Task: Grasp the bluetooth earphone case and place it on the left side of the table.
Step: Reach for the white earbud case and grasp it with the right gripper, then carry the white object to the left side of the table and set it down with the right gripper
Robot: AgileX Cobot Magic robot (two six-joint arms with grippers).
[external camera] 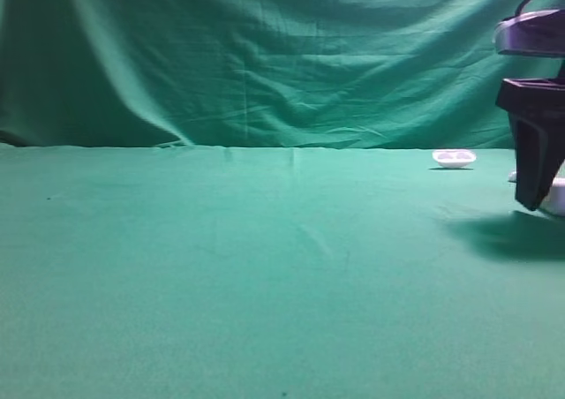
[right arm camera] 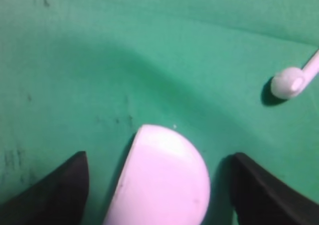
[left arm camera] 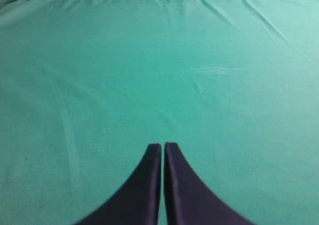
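Note:
The bluetooth earphone case (right arm camera: pixel 162 180), a smooth white rounded shell, lies on the green table (external camera: pixel 221 267) at the far right. In the exterior view only its edge (external camera: pixel 556 196) shows behind the arm. My right gripper (right arm camera: pixel 159 156) is open, lowered over the case with one dark finger on each side and a gap of cloth between each finger and the case. In the exterior view it (external camera: pixel 534 203) hangs at the right edge. My left gripper (left arm camera: pixel 163 145) is shut and empty over bare cloth, and is out of the exterior view.
A single white earbud (right arm camera: pixel 289 82) lies just beyond the case to the right; it shows as a tiny lump (external camera: pixel 512 176) in the exterior view. A shallow white tray (external camera: pixel 454 158) sits at the back right. Green backdrop (external camera: pixel 265 55) hangs behind.

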